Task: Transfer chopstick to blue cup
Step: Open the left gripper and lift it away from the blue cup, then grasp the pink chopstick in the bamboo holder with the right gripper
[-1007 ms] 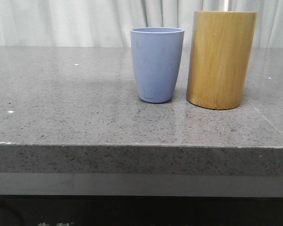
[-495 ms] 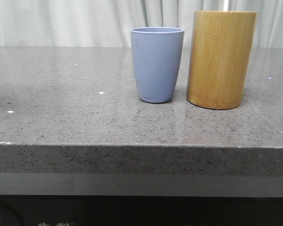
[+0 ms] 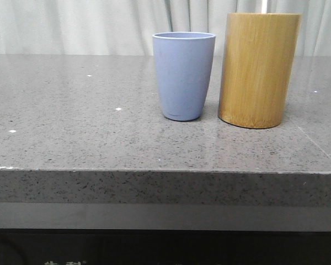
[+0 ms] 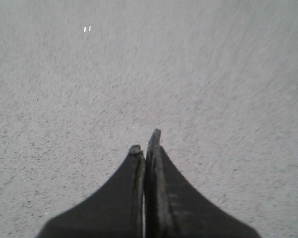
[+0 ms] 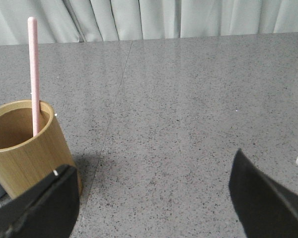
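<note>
Soft, even light falls across the stone table [image 3: 71,110], leaving faint glare. The left wrist view is motion-blurred; the others are sharp.

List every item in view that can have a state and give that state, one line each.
chopstick: standing upright inside the bamboo cup, top sticking out well above its rim, not gripped.
bamboo cup: upright on the table, holding the chopstick.
blue cup: upright beside the bamboo cup, not touching it; inside hidden from view.
left tool: shut, holding nothing, over bare table.
right tool: open, holding nothing, near the bamboo cup.
</note>
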`<action>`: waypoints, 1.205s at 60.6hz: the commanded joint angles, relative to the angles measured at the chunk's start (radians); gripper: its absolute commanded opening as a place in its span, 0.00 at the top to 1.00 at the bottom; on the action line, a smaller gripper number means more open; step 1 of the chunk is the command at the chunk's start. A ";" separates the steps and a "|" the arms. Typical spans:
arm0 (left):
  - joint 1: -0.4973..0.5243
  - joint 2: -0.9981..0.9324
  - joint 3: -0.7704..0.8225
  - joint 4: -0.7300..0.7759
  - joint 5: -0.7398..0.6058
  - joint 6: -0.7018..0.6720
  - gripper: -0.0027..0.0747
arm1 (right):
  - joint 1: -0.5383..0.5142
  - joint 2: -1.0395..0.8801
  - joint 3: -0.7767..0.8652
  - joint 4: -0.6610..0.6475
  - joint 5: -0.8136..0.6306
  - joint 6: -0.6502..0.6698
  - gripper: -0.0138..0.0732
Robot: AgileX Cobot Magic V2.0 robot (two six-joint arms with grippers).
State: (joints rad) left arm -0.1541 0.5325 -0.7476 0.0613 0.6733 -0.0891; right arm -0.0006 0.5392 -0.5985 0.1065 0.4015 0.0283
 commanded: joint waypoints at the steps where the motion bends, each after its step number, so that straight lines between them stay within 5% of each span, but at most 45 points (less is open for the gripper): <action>1: 0.004 -0.129 0.076 -0.046 -0.137 -0.012 0.99 | -0.003 0.008 -0.035 0.005 -0.077 -0.004 0.12; 22: 0.004 -0.461 0.299 -0.048 -0.197 -0.010 0.99 | 0.013 0.117 -0.067 0.005 -0.170 -0.004 0.13; 46: 0.004 -0.466 0.313 -0.048 -0.195 -0.010 0.99 | 0.284 0.547 -0.358 0.005 -0.346 -0.004 0.13; 66: 0.004 -0.466 0.313 -0.048 -0.195 -0.010 0.99 | 0.307 0.841 -0.543 0.005 -0.368 -0.004 0.13; 73: 0.004 -0.466 0.313 -0.048 -0.195 -0.010 0.99 | 0.307 0.863 -0.548 0.005 -0.374 -0.004 0.24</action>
State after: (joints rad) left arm -0.1541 0.0525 -0.4124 0.0207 0.5639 -0.0896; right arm 0.3095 1.4248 -1.1052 0.1086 0.1141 0.0283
